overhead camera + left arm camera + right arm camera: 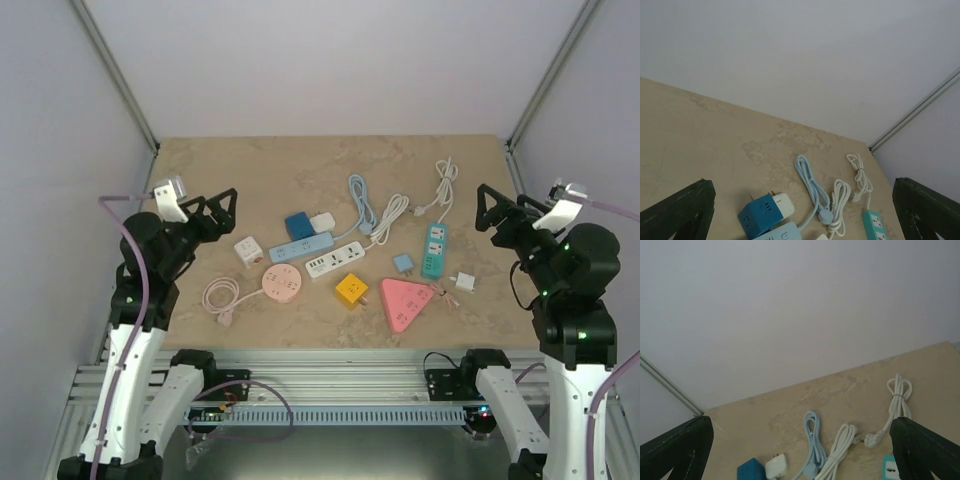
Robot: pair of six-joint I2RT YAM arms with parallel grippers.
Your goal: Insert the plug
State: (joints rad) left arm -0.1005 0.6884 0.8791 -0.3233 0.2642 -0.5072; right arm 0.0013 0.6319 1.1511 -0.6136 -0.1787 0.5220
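Several power strips and plugs lie mid-table. A light blue strip [300, 248] has a coiled blue cord whose plug [825, 216] lies loose. A white strip [335, 259] has a coiled white cord [392, 215]. A teal strip [433, 250] has a white plug [871, 439] lying free. A dark blue cube socket [756, 216] has a white adapter [782, 205] against it. My left gripper [215, 205] is open and empty, raised above the table's left side. My right gripper [495, 210] is open and empty, raised above the right side.
A white cube socket [248, 250], a pink round strip [282, 283] with its pink plug [226, 317], a yellow cube [351, 290], a pink triangular strip [405, 300], a small blue adapter [403, 263] and a small white adapter [463, 282] lie nearer the front. Walls enclose three sides.
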